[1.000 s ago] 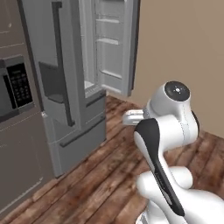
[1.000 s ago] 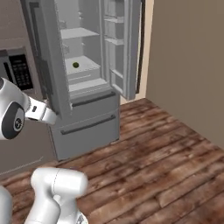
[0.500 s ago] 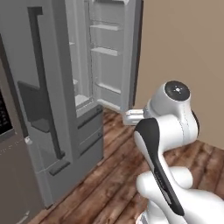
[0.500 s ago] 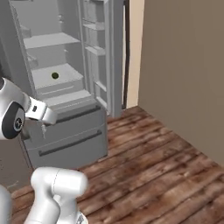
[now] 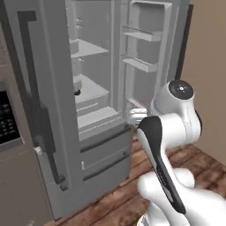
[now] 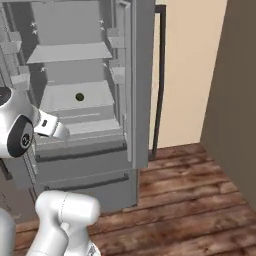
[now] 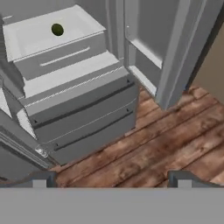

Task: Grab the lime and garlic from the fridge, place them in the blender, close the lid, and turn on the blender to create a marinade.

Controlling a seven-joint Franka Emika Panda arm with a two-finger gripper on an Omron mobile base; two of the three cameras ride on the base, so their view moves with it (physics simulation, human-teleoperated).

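- While the fridge (image 6: 85,100) stands with its right door swung wide, its light grey shelves and door bins show in both base views.
- The lime (image 6: 79,96) lies alone on a lower shelf (image 6: 65,95), near the middle of that shelf, well back from its front edge.
- From the hand view the lime (image 7: 57,29) sits toward the back of the same shelf (image 7: 26,35), above the two closed freezer drawers (image 7: 87,118).
- From the left base view the lime (image 5: 77,92) shows as a dark speck at the shelf's left edge, half hidden by the open left door (image 5: 39,101).
- The gripper (image 7: 112,179) hangs low in front of the drawers, well apart from the lime; its two dark fingertips (image 7: 41,178) stand wide apart with nothing between them.
- The open right door (image 5: 152,57) carries several bins on its inner side.
- A wooden floor (image 6: 190,200) runs under the fridge.
- A dark control panel (image 5: 6,117) shows at the left edge of the left base view.
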